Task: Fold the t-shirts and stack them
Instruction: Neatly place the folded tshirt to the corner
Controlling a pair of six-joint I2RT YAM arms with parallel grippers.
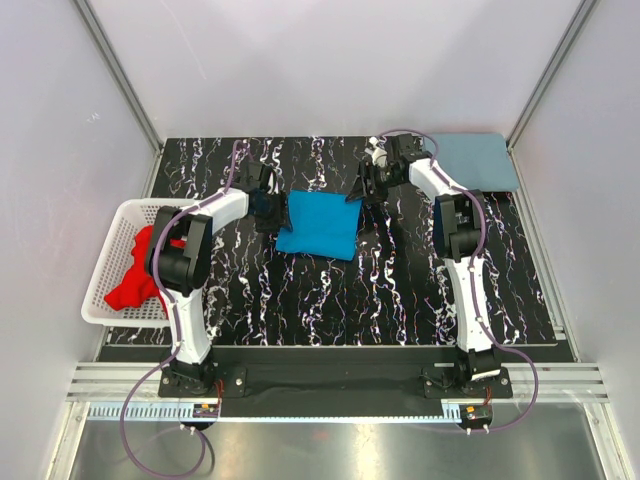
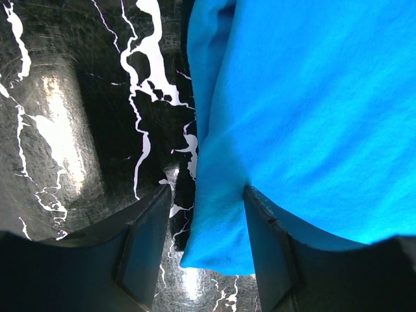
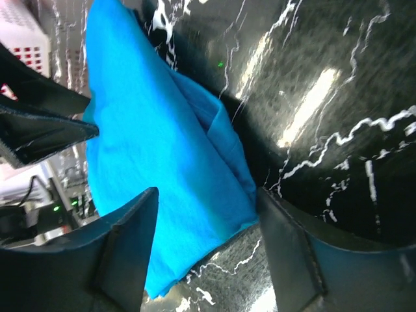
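1. Presently, the black, white-veined table (image 1: 400,290) carries everything, and both arms reach out over its middle.
2. White lattice basket (image 1: 100,270): sits at the table's left edge. The red t-shirts (image 1: 135,280) are heaped inside it, unfolded.
3. Bright blue t-shirt (image 1: 318,225): lies at the table's centre as a folded rectangle, slightly skewed. The right wrist view shows a loose layer at its far right corner.
4. Grey-blue t-shirt (image 1: 475,160): lies folded flat in the far right corner, well apart from the blue one.
5. Left gripper (image 2: 208,195): positioned at the blue shirt's left edge. Its fingers stand apart, with the hem between them and bare table showing beside the cloth. Nothing is clamped.
6. Right gripper (image 3: 208,195): positioned at the blue shirt's far right corner. Its fingers stand apart with the corner between them, not pinched.
7. Step in hand, as judged: the blue shirt looks fully folded. Both grippers are set to take hold of it for stacking, probably onto the grey-blue shirt.
8. Next move calls for:
   - both pairs of fingers to shut on every layer together;
   - a level lift;
   - an even carry to the right, so the loose corner layer does not fall open.
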